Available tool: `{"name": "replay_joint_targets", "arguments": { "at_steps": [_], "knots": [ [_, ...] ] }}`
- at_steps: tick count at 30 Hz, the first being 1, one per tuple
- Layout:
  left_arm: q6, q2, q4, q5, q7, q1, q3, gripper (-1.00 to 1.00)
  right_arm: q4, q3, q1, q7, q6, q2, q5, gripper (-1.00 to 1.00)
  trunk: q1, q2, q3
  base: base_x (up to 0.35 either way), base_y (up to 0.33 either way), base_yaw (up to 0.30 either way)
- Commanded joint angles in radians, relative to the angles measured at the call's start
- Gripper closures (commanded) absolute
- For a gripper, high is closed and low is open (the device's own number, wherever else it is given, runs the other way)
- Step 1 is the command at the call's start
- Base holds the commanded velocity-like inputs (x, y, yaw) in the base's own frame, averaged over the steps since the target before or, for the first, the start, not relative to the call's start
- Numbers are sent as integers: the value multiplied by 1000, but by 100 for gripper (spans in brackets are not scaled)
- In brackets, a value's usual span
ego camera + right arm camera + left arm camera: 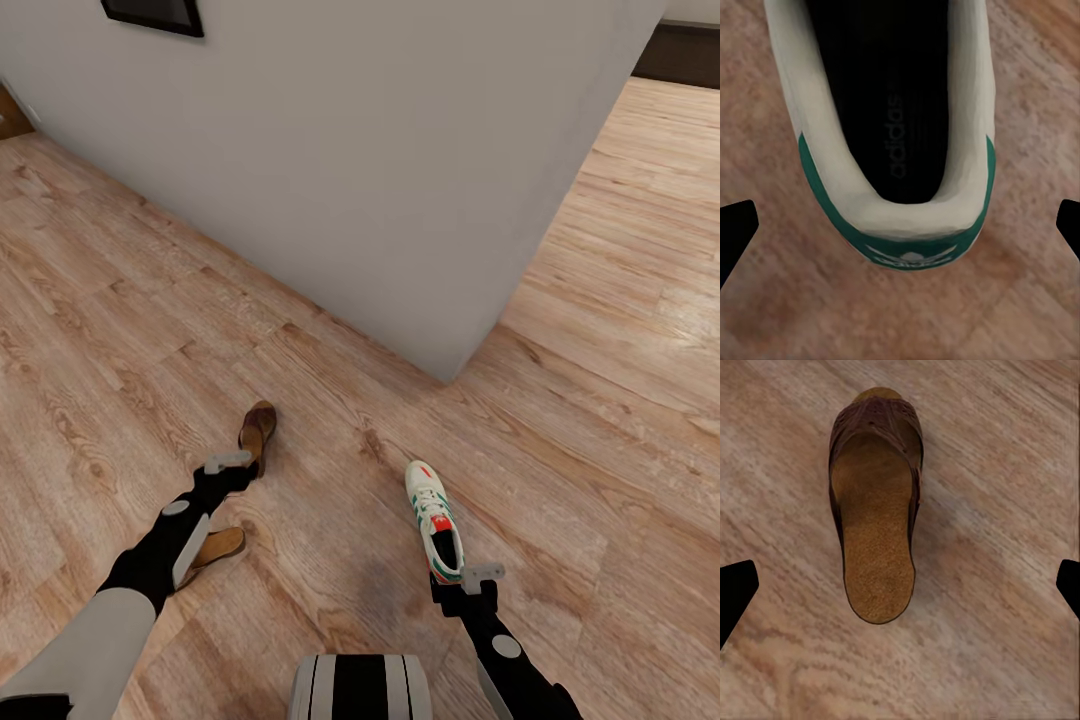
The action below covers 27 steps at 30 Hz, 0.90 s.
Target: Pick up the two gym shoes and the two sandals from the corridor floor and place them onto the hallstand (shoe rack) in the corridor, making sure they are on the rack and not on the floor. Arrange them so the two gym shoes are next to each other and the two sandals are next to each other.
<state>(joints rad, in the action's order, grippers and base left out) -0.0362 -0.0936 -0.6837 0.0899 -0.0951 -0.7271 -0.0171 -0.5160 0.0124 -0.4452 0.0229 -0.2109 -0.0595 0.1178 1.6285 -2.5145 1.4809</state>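
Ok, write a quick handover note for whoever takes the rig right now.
Left gripper: open, hovering over a brown sandal, not touching.
Right gripper: open, above the heel of a white gym shoe, holding nothing.
Second sandal lies partly under the left arm.
All three sit on the wood floor near the grey wall corner.
Done: nothing placed.
Left: grasp, carry to the rack, pair them.

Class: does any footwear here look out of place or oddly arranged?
Yes. One sneaker and two sandals lie loose on the corridor floor. The sandals lie apart, pointing different ways, not paired.
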Motion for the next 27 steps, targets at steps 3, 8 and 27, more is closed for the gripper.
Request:
{"name": "replay_joint_targets", "arguments": {
  "at_steps": [3, 8, 27],
  "knots": [
    [-4, 5, -24, 10, -5, 0, -2, -100, 1, 1, 0, 2, -2, 0, 9, -100, 0, 0, 1, 0, 0, 0],
    [-5, 18, -45, 10, -5, 0, -3, -100, 1, 1, 0, 2, -2, 0, 9, -100, 0, 0, 1, 0, 0, 0],
    [-5, 34, -56, 8, -5, 1, -1, -100, 1, 1, 0, 2, -2, 0, 9, -100, 0, 0, 1, 91, 0, 0]
  ]
}}
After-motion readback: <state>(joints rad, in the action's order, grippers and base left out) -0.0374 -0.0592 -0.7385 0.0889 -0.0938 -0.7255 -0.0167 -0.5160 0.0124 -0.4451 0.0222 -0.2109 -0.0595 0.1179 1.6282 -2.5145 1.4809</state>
